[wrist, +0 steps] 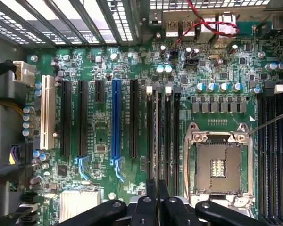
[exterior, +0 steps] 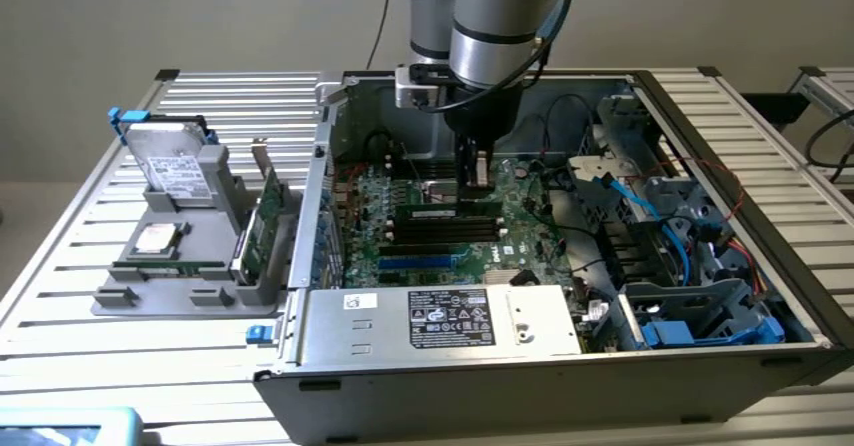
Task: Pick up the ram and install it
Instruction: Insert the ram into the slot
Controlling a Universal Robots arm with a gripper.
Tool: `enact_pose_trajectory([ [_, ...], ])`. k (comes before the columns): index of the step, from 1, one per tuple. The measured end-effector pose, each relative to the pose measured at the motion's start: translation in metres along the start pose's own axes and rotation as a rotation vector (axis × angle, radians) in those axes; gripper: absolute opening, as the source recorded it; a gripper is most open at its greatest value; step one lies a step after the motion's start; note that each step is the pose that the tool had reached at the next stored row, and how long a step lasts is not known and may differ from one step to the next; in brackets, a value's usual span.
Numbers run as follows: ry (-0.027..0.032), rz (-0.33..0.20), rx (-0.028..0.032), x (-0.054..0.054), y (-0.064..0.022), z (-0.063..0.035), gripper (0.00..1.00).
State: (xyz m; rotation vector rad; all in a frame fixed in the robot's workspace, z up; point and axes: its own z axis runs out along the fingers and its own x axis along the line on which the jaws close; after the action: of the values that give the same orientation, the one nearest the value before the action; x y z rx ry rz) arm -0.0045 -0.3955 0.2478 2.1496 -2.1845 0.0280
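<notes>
We take the CPU socket (wrist: 219, 165) as our landmark: the ram (exterior: 434, 211) (wrist: 159, 136) stands on its edge just beside the socket, in the bank of black memory slots (wrist: 176, 136) that lies between the socket and the blue expansion slot (wrist: 116, 122). The hand (exterior: 470, 198) (wrist: 158, 200) hangs straight above this bank. Its fingers are drawn narrow and pinch the thin top edge of the ram, so the stick lies directly under the hand, not off to a side. The ram's long axis runs along the slots, parallel to the socket's near side and to the blue slot. In the exterior view it runs roughly across, from the exterior view's left to its right. Its flat faces stand upright, with the contact edge pointing down at the motherboard (wrist: 132, 61) and the top edge up into the fingers. We judge that the stick is lined up with one slot of the bank. We cannot tell whether its lower edge sits inside that slot or just over it, because the edge-on look hides the depth. All of this lies deep inside the open computer case (exterior: 534, 386), which rests on the slatted worktop (exterior: 80, 356).
</notes>
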Motion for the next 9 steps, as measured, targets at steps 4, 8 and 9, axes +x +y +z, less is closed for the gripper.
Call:
enact_pose_trajectory([
  [4,0.0019,0.000,0.0001,-0.0001,-0.0001,0.0037,0.13],
  [8,0.0039,0.000,0.0001,0.0010,-0.0002,0.0053,0.13],
  [9,0.0043,0.000,0.0001,0.0013,-0.0002,0.0056,0.13],
])
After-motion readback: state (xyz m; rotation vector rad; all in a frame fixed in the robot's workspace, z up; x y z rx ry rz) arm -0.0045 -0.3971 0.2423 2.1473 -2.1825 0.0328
